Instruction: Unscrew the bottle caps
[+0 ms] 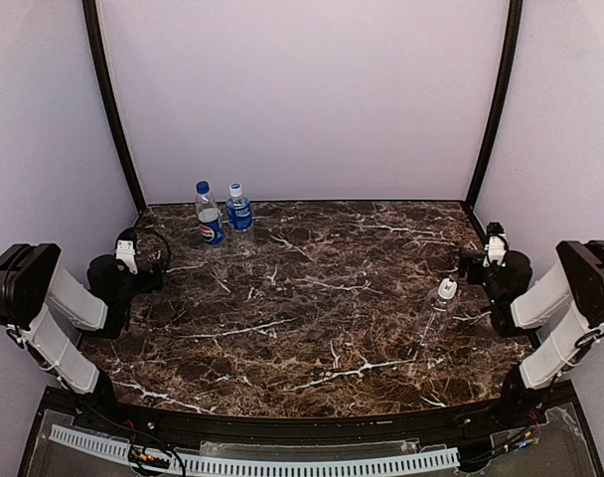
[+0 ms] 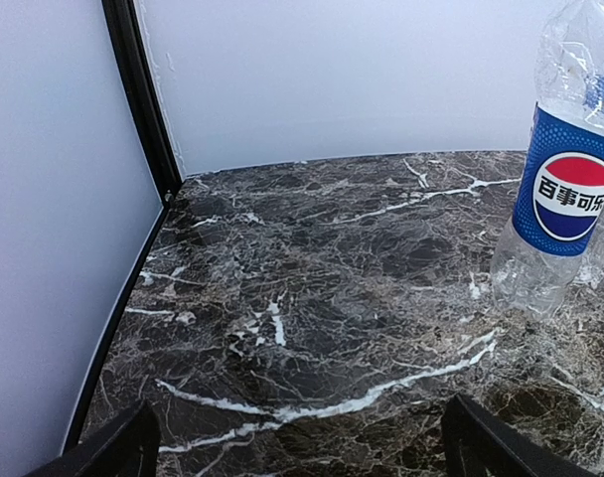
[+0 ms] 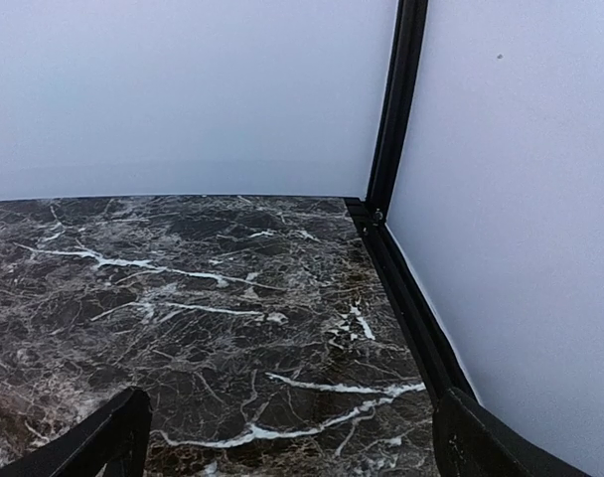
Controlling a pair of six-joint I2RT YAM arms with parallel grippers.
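Observation:
Two bottles stand at the back left: the Pepsi-labelled bottle (image 1: 210,219) with a blue cap (image 1: 202,187), and right of it the blue-labelled bottle (image 1: 240,212) with a pale cap (image 1: 235,188). The plain clear bottle (image 1: 434,316) stands at the right with a white cap (image 1: 447,289). My left gripper (image 1: 151,260) is open and empty, left of and nearer than the Pepsi bottle, which shows in the left wrist view (image 2: 565,174) at the right edge. My right gripper (image 1: 473,266) is open and empty, just right of and behind the plain bottle. The right wrist view shows no bottle.
The dark marble tabletop (image 1: 312,318) is enclosed by pale walls with black corner posts (image 1: 113,109). The left wrist view faces the back left corner (image 2: 168,189); the right wrist view faces the back right corner (image 3: 377,214).

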